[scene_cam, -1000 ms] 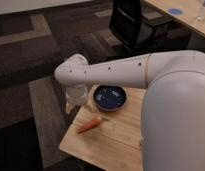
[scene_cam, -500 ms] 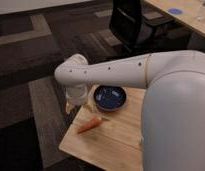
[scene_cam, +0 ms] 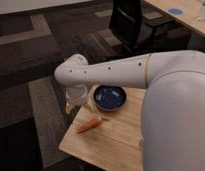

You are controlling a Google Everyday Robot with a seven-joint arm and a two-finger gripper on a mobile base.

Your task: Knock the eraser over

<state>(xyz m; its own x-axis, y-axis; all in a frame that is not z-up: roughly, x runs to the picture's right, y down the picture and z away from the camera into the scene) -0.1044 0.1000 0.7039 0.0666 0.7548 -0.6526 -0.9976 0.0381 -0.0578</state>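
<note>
The arm (scene_cam: 106, 72) holds the gripper (scene_cam: 72, 104) high at the table's (scene_cam: 116, 132) left edge, just left of the bowl (scene_cam: 110, 97), probably to sweep the eraser (unseen, perhaps behind it). Its grip: cannot tell.

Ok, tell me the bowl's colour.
The bowl is dark blue, clearest in the camera view; the gripper hangs right beside it at the table's edge.

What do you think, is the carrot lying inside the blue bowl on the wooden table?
No. The camera view shows the carrot beside the blue bowl, on the wooden table, not inside it. The end effector is at the table's left edge.
</note>
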